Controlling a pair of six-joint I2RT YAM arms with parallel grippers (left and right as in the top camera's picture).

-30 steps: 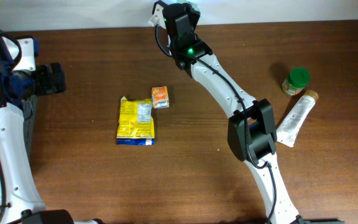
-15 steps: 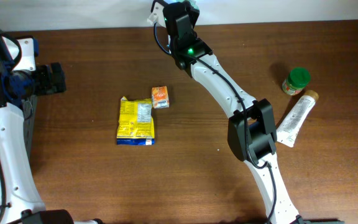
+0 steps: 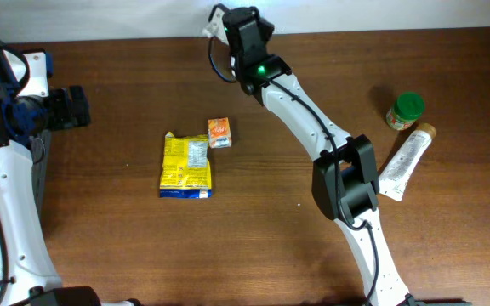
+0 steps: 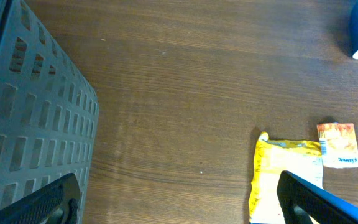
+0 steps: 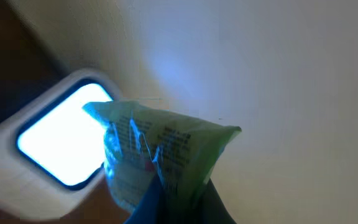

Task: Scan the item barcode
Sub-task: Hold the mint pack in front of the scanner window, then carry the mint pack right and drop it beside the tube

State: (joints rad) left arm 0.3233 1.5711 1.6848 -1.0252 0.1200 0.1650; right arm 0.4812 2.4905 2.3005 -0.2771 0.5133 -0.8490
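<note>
The right claw (image 5: 180,199) was closed tight on the lower edge of the green packet (image 5: 160,155). In the right wrist view, only the dark tips of its fingers showed under the film. The green packet stood up from this grip, crumpled and shiny. Its upper left corner was just in front of the lit window of the scanner (image 5: 61,143), and we could not tell if the two were touching.

We saw some printed text on the side turned toward the camera. We could not find the barcode, so we could not say if it faced the window.

In our judgement, the main risk was a scan that did not read. The folds and the gloss of the film could bend the code or throw back the light. The packet also covered only one edge of the window. The grip was low and the film was soft, so the packet could flop or slip if the wrist turned quickly.

Well apart from the scanner, the left claw (image 4: 179,206) hung wide open with nothing in it. The yellow packet (image 3: 185,166) and a small orange packet (image 3: 219,132) lay on the tabletop (image 3: 100,238), also far from the scanner.
</note>
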